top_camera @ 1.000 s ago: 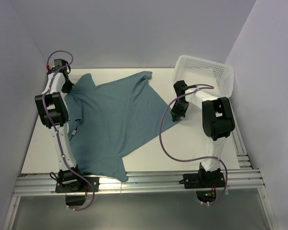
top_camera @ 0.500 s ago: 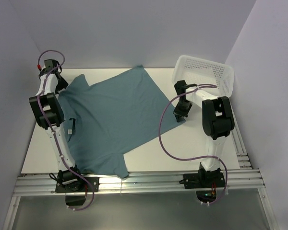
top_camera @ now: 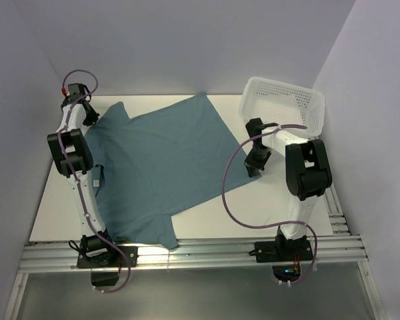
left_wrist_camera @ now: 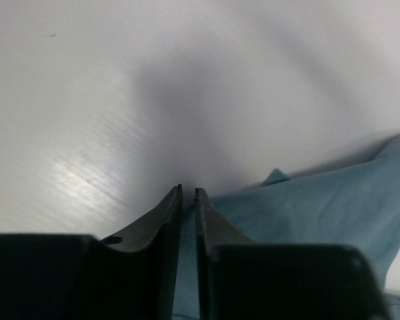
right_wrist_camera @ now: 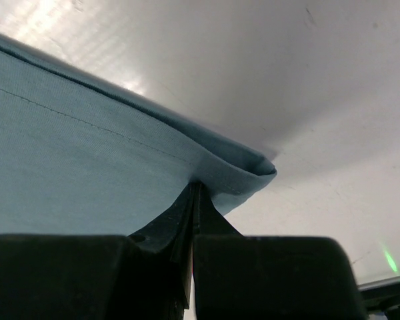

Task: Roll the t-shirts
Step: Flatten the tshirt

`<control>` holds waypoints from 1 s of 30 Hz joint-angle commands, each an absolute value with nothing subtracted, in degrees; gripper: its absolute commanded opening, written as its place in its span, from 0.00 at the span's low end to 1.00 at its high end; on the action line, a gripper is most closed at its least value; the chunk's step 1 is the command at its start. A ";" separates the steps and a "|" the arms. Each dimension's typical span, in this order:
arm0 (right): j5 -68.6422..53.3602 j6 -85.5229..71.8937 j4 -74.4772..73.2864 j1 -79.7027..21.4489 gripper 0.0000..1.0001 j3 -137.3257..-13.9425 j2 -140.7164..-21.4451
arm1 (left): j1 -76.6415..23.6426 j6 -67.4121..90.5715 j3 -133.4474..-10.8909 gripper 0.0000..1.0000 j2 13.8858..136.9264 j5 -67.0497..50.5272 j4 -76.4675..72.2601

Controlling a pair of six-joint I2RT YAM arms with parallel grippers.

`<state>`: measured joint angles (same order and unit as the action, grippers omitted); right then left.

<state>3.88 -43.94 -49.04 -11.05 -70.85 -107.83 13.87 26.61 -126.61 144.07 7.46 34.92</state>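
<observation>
Clamping shirt (top_camera: 163,167) at its near hem corner with right fingers (right_wrist_camera: 192,200), shut. Poised at far sleeve with left fingers (left_wrist_camera: 181,200), a narrow slit apart; cannot tell whether nipping cloth. Spread flat on worktop (top_camera: 280,207), long axis left-right: collar toward left fingers, hem toward right.

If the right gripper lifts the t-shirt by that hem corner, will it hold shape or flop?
Likely floppy: the t-shirt lies flat and thin, and its hem folds softly over the right gripper pinching it. Probably light, so it should drag along the table rather than resist. It may bunch up if pushed.
</observation>
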 commanded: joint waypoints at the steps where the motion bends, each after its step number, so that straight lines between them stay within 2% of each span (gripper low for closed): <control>1: 6.50 -45.35 -51.50 -10.63 0.00 -68.65 -104.42 | 11.43 25.23 -128.93 0.17 146.69 6.15 32.79; 6: 4.58 -46.93 -51.24 -10.72 0.00 -66.27 -102.66 | 9.41 26.37 -133.31 0.11 149.15 4.92 28.39; 11: 4.66 -47.64 -51.50 -11.86 0.00 -65.83 -101.69 | 7.65 28.29 -135.62 0.01 151.52 2.20 21.63; 13: 4.40 -47.46 -51.24 -12.04 0.00 -66.18 -101.78 | 7.12 29.18 -135.70 0.01 151.70 1.85 18.47; 15: 4.04 -46.59 -51.15 -12.13 0.00 -67.41 -101.78 | 7.12 31.19 -135.97 0.11 151.26 2.37 17.41; 16: 4.22 -46.41 -51.59 -12.04 0.00 -69.07 -102.04 | 7.12 31.72 -135.88 0.25 150.13 3.07 17.32; 18: 4.22 -45.44 -51.85 -12.13 0.00 -70.92 -102.83 | 7.12 32.08 -135.36 0.38 148.19 6.48 17.49; 19: 4.22 -45.27 -52.29 -12.04 0.00 -72.75 -103.09 | 7.29 31.99 -134.92 0.49 145.66 7.72 17.58; 21: 3.87 -44.48 -52.30 -12.13 0.04 -74.26 -103.62 | 7.56 31.99 -133.17 0.57 141.27 12.01 18.10; 22: 3.61 -44.12 -52.12 -12.13 0.04 -75.49 -103.80 | 7.91 32.25 -132.55 0.65 139.67 13.17 19.24; 24: 3.08 -43.68 -51.68 -12.04 0.07 -76.37 -103.97 | 8.26 32.43 -130.27 0.70 134.77 16.76 20.91; 30: 1.76 -41.93 -50.19 -12.04 0.08 -77.34 -104.06 | 8.35 35.50 -118.86 0.70 119.83 19.16 29.34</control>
